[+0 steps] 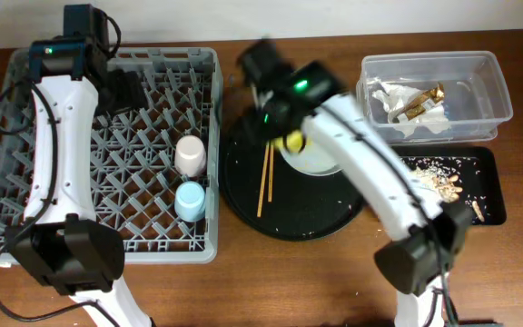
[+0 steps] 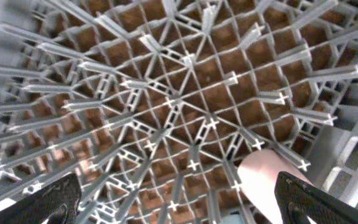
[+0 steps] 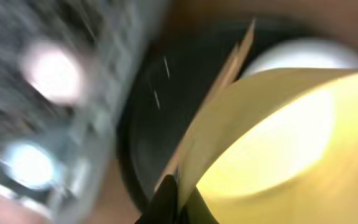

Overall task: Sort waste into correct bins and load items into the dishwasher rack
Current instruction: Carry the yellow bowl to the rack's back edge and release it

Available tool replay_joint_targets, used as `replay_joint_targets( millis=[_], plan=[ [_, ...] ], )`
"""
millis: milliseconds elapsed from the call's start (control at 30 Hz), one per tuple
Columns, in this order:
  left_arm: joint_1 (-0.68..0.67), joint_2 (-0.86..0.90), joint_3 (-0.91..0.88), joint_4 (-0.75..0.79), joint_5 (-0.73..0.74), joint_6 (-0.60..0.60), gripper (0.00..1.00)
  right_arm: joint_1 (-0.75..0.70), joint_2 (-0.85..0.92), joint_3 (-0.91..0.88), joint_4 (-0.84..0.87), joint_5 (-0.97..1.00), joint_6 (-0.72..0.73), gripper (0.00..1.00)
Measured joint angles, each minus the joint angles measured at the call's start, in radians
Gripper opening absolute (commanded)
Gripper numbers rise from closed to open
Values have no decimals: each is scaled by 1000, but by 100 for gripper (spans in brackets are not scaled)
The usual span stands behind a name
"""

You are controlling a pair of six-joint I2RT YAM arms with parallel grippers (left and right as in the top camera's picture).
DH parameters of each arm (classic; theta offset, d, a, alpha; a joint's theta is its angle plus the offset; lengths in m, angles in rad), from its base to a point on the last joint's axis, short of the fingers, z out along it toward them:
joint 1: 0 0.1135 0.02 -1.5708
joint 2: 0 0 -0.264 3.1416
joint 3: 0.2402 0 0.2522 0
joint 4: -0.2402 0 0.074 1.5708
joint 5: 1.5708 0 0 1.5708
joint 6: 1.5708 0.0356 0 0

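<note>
The grey dishwasher rack (image 1: 80, 182) fills the left of the table and holds the pale pink cup (image 1: 190, 154) and the blue cup (image 1: 190, 201) near its right side. My left gripper (image 2: 178, 202) hovers open over the rack, with the pink cup (image 2: 266, 177) by its right finger. My right gripper (image 3: 178, 202) is shut on the rim of the yellow bowl (image 3: 278, 143), lifted above the round black tray (image 1: 243, 204). The bowl (image 1: 291, 141) shows under the arm. The chopsticks (image 1: 266, 177) lie on that tray beside the grey-white plate (image 1: 320, 163). The view is blurred.
A clear tub (image 1: 493, 86) at the back right holds white napkins (image 1: 389, 100) and a brown-gold wrapper (image 1: 422, 98). A shallow black rectangular tray (image 1: 488, 173) in front of it holds rice and brownish scraps (image 1: 443, 186).
</note>
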Motion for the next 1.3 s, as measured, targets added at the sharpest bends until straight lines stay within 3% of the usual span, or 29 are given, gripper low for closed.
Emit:
replay_joint_targets(
  millis=[133, 267, 367, 533, 667, 800, 900, 1033, 1200, 1300],
  plan=[
    [0, 4, 240, -82, -32, 36, 99, -150, -13, 56, 334, -467, -125, 4],
    [0, 3, 436, -168, -37, 171, 99, -152, 72, 56, 661, -874, -121, 4],
    [0, 3, 466, -198, -41, 237, 99, -127, 179, 55, 933, -1041, 2, 4],
    [0, 3, 466, -210, -45, 262, 99, -98, 363, 51, 1326, -1138, 327, 4],
    [0, 3, 466, -209, -45, 262, 99, -92, 444, 51, 1378, -1096, 406, 4],
    [0, 3, 466, -209, -45, 262, 99, -89, 483, 51, 1385, -930, 512, 4],
    [0, 3, 466, -209, -45, 262, 99, -70, 521, 51, 1484, -845, 619, 4],
    [0, 3, 466, -209, -47, 262, 99, -52, 597, 52, 1633, -844, 784, 4],
    [0, 3, 466, -209, -48, 262, 99, -85, 595, 62, 1563, -882, 816, 4],
    [0, 3, 466, -209, -48, 262, 99, -107, 595, 62, 1517, -917, 817, 38]
  ],
)
